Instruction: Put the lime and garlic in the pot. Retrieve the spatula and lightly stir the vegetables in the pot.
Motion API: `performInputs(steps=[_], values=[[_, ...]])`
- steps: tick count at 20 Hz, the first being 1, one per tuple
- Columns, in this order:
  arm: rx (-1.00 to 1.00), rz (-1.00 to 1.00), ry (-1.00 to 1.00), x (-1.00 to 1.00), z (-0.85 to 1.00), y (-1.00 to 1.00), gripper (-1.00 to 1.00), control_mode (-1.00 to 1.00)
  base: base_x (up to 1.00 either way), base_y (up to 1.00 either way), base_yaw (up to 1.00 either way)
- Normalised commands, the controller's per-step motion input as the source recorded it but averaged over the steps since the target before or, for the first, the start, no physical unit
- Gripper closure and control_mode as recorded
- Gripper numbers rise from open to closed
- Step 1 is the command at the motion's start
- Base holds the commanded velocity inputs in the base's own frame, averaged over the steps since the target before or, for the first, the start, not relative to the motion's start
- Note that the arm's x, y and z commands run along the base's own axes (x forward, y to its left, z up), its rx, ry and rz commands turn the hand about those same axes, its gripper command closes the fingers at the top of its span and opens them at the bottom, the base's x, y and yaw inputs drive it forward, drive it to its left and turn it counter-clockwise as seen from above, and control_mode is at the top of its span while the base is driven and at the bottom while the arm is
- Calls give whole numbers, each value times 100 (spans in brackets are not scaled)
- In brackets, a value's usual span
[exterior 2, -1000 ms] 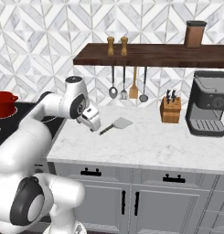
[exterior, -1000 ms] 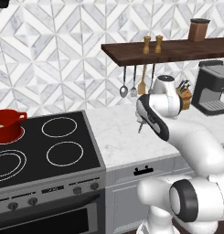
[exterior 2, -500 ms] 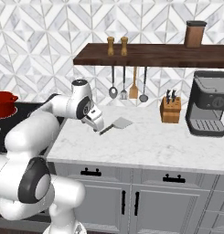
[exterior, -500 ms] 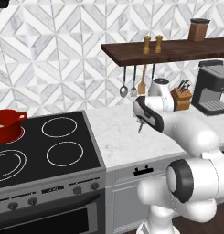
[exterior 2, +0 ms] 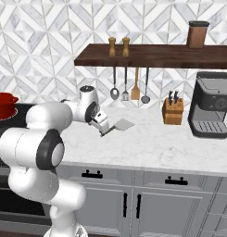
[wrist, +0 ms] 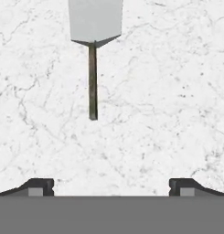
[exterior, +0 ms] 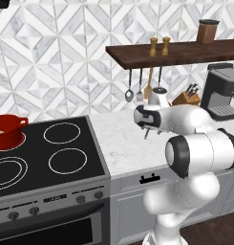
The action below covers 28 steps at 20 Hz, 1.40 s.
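The spatula (wrist: pixel 92 77) lies flat on the white marble counter, its pale grey blade (wrist: pixel 95 20) at the top of the hand view and its thin dark handle pointing toward my fingertips. My gripper (wrist: pixel 111 185) hangs above the counter just short of the handle's end, open with nothing between its fingers. From the right base view the gripper (exterior 2: pixel 104 128) sits beside the spatula (exterior 2: pixel 123 124). The red pot (exterior: pixel 6 131) stands on the stove's back left burner, far left of the gripper (exterior: pixel 146 126). A pale patch shows inside it; I cannot make out the lime or the garlic.
A black stove (exterior: pixel 47 158) fills the left. Metal spoons and a wooden utensil (exterior 2: pixel 135 88) hang under a dark shelf (exterior 2: pixel 152 54) behind the spatula. A knife block (exterior 2: pixel 173 110) and a coffee machine (exterior 2: pixel 212 111) stand to the right.
The arm's elbow has risen and the hand has shifted slightly right toward the spatula. The jaws stayed open and the spatula has not moved.
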Motion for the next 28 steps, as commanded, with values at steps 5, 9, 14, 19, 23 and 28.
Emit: performInputs(steps=[5, 9, 14, 19, 23, 28], values=[[0, -3, 1, 46, -43, -5, -100, -100, 0, 0, 0], [0, -2, 2, 48, -27, -4, -100, -100, 0, 0, 0], [0, -1, 3, 37, -17, -2, -100, -100, 0, 0, 0], [0, -1, 2, 31, -25, -6, -100, -100, 0, 0, 0], [0, -1, 4, 20, -30, -1, -100, -100, 0, 0, 0], [0, 0, 0, -23, -6, 0, -100, -100, 0, 0, 0]])
